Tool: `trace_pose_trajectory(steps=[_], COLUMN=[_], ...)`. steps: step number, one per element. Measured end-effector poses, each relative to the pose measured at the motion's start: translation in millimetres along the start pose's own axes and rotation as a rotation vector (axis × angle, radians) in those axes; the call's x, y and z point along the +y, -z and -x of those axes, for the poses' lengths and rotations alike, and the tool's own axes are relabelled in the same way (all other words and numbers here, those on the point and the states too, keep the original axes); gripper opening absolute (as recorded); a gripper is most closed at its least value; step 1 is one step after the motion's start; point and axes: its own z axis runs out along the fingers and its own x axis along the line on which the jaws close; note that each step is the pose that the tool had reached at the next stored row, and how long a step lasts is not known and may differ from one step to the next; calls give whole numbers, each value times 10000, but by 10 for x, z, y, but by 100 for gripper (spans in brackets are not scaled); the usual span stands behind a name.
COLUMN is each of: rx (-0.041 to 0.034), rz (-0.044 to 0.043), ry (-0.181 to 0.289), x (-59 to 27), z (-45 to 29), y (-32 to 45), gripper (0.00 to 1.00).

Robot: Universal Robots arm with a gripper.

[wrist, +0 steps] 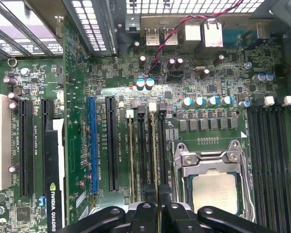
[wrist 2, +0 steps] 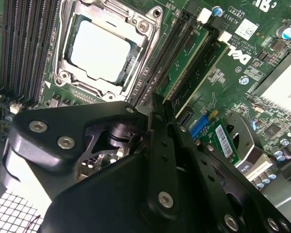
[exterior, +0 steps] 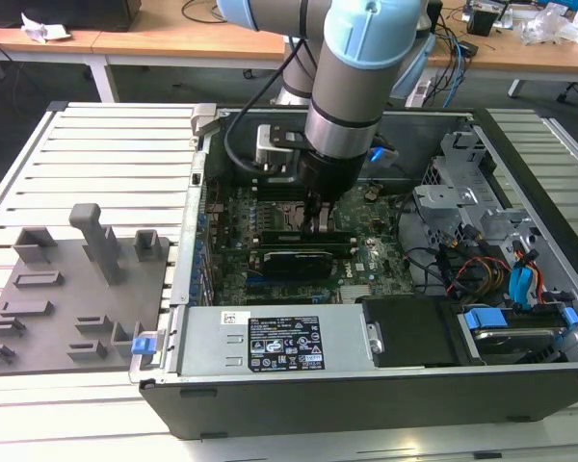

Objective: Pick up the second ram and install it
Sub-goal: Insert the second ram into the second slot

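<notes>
Deep inside the open computer case, gripping the memory stick (wrist: 159, 160) by its upper edge, with the fingers of the gripper (wrist: 158, 216) drawn narrow around it, just beside the processor socket (wrist: 213, 191). Hard to tell whether fully seated or only resting in the mouth of its slot. Main risk: tilt. Pressing down with one end high, likely to jam or bend the stick, or to leave the white end clip (wrist: 153, 106) unlatched. Also a risk of landing one slot off, given the close row of look-alike black slots (wrist: 144, 145) and another stick (wrist: 131, 155) already standing near. Tight on both flanks, hemmed between that neighbour and the socket's metal frame; no room for sliding sideways. Open only straight upward, out past the case wall (exterior: 195, 207). Well apart from the grey tray (exterior: 67, 318) outside the case, at the exterior view's left.
</notes>
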Motion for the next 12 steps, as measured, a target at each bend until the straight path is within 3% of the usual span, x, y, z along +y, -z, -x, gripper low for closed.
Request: trace_pose_trajectory(steps=[4,5,6,9,12], rx=[-6,-4,2,22,106], rz=[-11,-2,0,-2,-7], ry=[4,2,0,-3,-9], x=[-3,-1,0,12,27], z=[1,1,0,21,78], y=[-6,-6,2,130,280], gripper=[15,21,21,21,20])
